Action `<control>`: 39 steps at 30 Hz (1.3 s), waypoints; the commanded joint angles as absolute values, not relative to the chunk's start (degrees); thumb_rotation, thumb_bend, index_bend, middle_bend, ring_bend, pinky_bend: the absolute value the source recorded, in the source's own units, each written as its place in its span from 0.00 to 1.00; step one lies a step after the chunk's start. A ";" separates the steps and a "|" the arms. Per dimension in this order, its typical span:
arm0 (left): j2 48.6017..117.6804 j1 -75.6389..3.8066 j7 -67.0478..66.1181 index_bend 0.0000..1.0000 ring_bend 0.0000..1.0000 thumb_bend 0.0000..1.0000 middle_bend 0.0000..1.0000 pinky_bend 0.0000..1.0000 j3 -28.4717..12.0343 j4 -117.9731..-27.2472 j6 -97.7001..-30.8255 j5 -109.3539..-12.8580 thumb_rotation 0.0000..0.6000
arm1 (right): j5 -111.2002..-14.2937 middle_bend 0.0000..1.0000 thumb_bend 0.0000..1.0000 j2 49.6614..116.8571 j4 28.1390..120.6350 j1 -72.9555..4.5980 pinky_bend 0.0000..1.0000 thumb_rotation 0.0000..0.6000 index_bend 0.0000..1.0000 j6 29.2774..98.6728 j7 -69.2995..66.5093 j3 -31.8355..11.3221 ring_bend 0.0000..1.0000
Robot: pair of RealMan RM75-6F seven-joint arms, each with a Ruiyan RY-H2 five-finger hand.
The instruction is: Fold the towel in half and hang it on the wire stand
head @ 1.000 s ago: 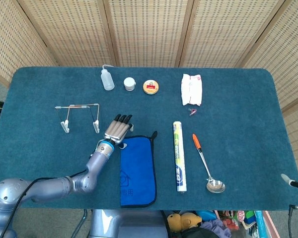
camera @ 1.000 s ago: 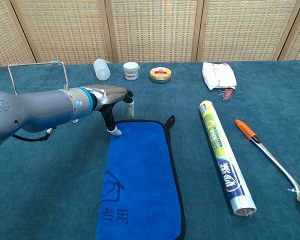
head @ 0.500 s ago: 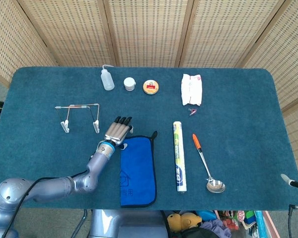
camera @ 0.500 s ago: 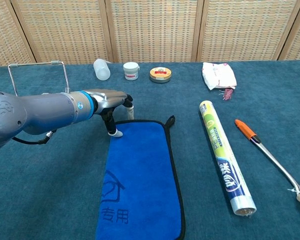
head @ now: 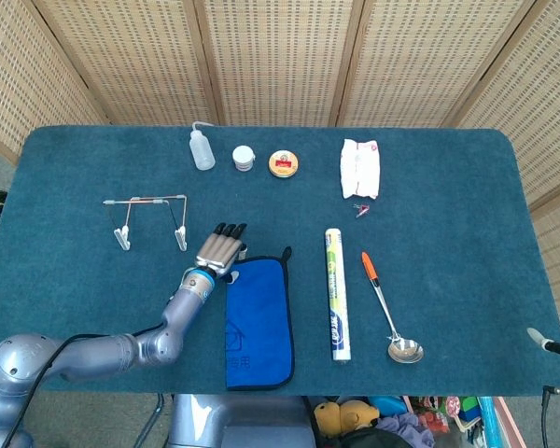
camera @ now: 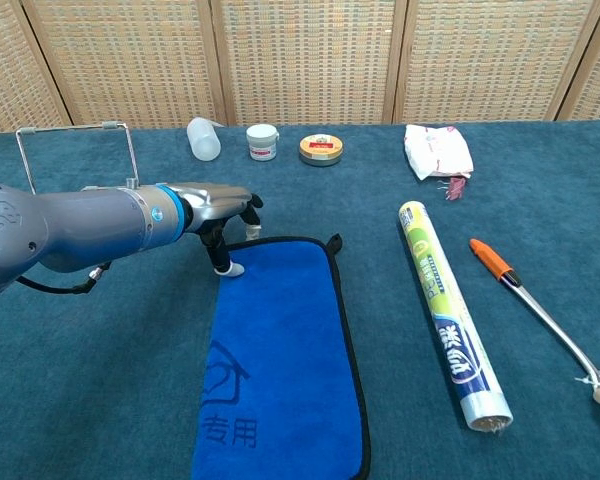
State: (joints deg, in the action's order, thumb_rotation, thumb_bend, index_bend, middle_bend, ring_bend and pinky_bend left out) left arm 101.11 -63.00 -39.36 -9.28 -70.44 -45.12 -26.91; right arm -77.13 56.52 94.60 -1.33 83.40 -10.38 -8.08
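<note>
The grey metal left arm reaches in from the lower left, low over the dark teal felt-covered table (head: 448, 233), its forearm running up and to the right. The left hand (head: 219, 249) lies palm down at the far left corner of the flat blue rectangular towel with black edging (head: 259, 322). Its dark-tipped fingers (head: 228, 231) lie side by side, stretched away from the robot past the towel's far edge, while in the chest view the left hand (camera: 218, 203) shows a white-tipped thumb (camera: 223, 263) pointing down, its tip at the towel's corner (camera: 280, 350). The hand holds nothing. Whether the thumb tip actually presses the cloth cannot be told.

The towel lies spread flat, unfolded, with its long side running toward the robot and a small black loop at its far right corner. The thin wire stand (head: 149, 220) sits upright to the left of the hand, near but apart from it; in the chest view the wire stand (camera: 75, 150) rises behind the forearm. The right hand is out of sight in the chest view; only its fingertips show at the right edge of the head view
</note>
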 commanded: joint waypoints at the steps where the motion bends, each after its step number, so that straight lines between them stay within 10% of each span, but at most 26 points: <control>1: 101.09 -63.11 -39.48 0.51 0.00 0.30 0.00 0.00 -9.11 -70.65 -45.18 -26.63 1.00 | -77.17 0.00 0.00 56.49 94.61 -1.30 0.00 1.00 0.00 83.45 -10.44 -8.07 0.00; 39: 99.24 -63.62 -40.57 0.81 0.00 0.66 0.00 0.00 -7.90 -76.01 -48.57 -28.50 1.00 | -77.87 0.00 0.00 56.05 94.78 -0.91 0.00 1.00 0.00 84.24 -11.49 -7.94 0.00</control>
